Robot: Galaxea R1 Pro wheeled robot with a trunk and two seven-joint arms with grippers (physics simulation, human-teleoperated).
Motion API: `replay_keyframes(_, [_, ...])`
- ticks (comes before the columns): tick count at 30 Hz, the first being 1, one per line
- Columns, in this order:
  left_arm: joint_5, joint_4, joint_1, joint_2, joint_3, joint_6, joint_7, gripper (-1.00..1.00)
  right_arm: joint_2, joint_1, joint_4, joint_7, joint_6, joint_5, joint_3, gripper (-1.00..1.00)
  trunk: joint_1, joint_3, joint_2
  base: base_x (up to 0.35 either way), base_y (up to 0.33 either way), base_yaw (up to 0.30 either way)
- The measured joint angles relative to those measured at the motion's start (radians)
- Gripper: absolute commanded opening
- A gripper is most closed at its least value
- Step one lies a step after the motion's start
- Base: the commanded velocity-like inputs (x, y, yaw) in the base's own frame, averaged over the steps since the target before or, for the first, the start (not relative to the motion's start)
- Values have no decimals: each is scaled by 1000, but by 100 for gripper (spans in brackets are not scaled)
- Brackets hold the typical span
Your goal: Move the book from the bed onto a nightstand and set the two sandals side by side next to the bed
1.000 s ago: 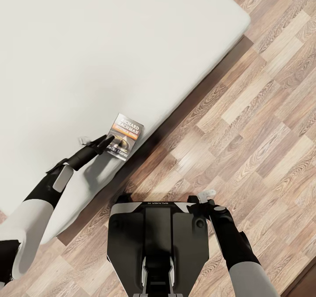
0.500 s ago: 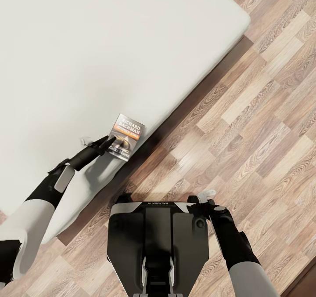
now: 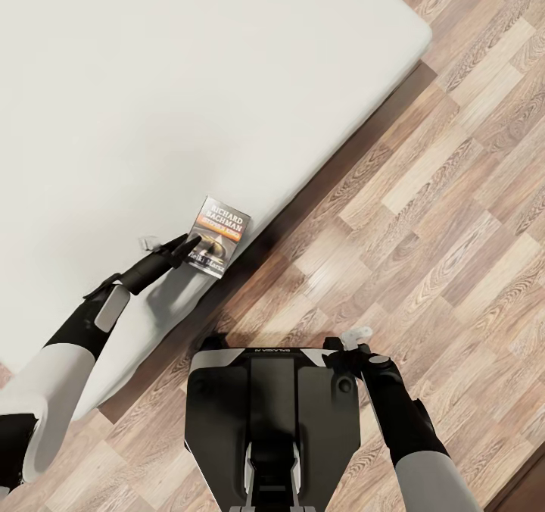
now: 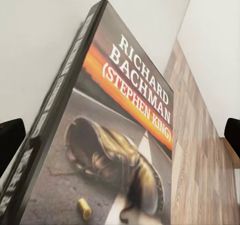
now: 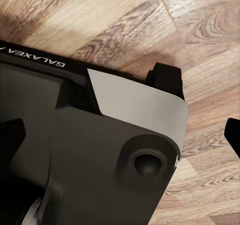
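The book (image 3: 219, 233) lies face up near the bed's (image 3: 151, 80) edge, with its dark cover, orange band and white "Richard Bachman" lettering showing. My left gripper (image 3: 184, 245) is at the book's near corner, low over the mattress. The left wrist view shows the book (image 4: 120, 135) close up between the two black fingertips (image 4: 10, 142), which stand wide apart, so the gripper is open. My right gripper (image 3: 350, 343) hangs open and empty beside my base. The sandals and the nightstand are out of view.
Wood-plank floor (image 3: 424, 194) runs along the bed's right side, with a dark shadow strip under the mattress edge. My black and grey base (image 3: 272, 398) stands close to the bed, and it appears again right under the right gripper (image 5: 120, 135).
The left gripper has crept slightly further onto the book's near corner. The book has barely shifted, and the right arm is still.
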Motion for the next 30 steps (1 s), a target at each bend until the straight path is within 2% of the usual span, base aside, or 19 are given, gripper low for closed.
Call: replay_keyframes(30, [-2, -4, 1, 0, -10, 7, -2, 100, 0, 0, 0, 0, 0, -1, 0, 100, 0, 0, 0, 0, 0, 0])
